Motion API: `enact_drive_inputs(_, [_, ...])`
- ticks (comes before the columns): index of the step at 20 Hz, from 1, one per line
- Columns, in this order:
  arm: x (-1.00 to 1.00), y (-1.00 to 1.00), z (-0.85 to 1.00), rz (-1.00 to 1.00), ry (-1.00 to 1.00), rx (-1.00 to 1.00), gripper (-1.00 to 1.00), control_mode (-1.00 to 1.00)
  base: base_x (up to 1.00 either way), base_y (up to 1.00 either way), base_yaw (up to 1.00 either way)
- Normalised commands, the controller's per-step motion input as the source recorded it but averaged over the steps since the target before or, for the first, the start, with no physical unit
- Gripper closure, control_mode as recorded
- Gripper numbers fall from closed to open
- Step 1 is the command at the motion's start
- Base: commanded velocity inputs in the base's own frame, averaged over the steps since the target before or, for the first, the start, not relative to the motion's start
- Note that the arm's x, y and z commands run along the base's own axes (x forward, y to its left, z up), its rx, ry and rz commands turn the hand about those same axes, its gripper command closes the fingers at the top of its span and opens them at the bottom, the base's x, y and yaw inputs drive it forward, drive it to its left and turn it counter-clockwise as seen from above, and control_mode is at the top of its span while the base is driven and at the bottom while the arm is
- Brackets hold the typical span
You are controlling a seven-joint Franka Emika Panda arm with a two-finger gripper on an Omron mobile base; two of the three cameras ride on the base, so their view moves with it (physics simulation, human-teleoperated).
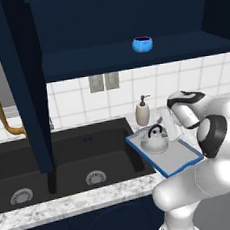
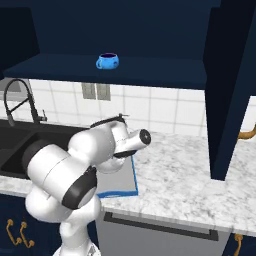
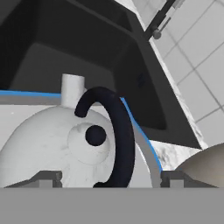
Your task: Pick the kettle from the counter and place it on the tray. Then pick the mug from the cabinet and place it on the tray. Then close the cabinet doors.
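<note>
Silver-grey dome kettle (image 1: 154, 140) sits on the blue-rimmed grey tray (image 1: 186, 155) beside the black sink (image 1: 66, 162). My gripper (image 3: 111, 177) gapes wide, holding nothing, black arched handle (image 3: 117, 135) between fingertips (image 3: 46, 178). Risk: lifting crookedly snags the handle, tipping it.

Silver kettle (image 1: 155, 142), blue-rimmed tray (image 1: 184, 156), blue mug (image 1: 142, 44).

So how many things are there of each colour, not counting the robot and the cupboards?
Silver-grey: 1, the kettle sitting on the tray
Blue: 2, the mug on the cabinet shelf, and the blue-rimmed tray
Beige: 1, the soap bottle standing on the counter behind the tray
Total: 4
</note>
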Motion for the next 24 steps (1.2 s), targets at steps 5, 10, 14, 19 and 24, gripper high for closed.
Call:
enact_drive_inputs(5, [-0.27,-0.04,0.10,0.00,-0.01,0.00,-1.00,-1.00,0.00,0.00,0.00])
enact_drive_inputs(10, [-0.36,0.05,0.61,-0.01,-0.01,0.00,-1.00,-1.00,0.00,0.00,0.00])
enact_drive_inputs(14, [-0.17,0.27,0.76,-0.19,0.04,0.00,-1.00,-1.00,0.00,0.00,0.00])
enact_drive_inputs(19, [-0.10,0.35,0.81,-0.30,0.07,0.00,-1.00,-1.00,0.00,0.00,0.00])
enact_drive_inputs(24, [-0.07,0.35,0.75,-0.40,0.06,0.00,-1.00,-1.00,0.00,0.00,0.00])
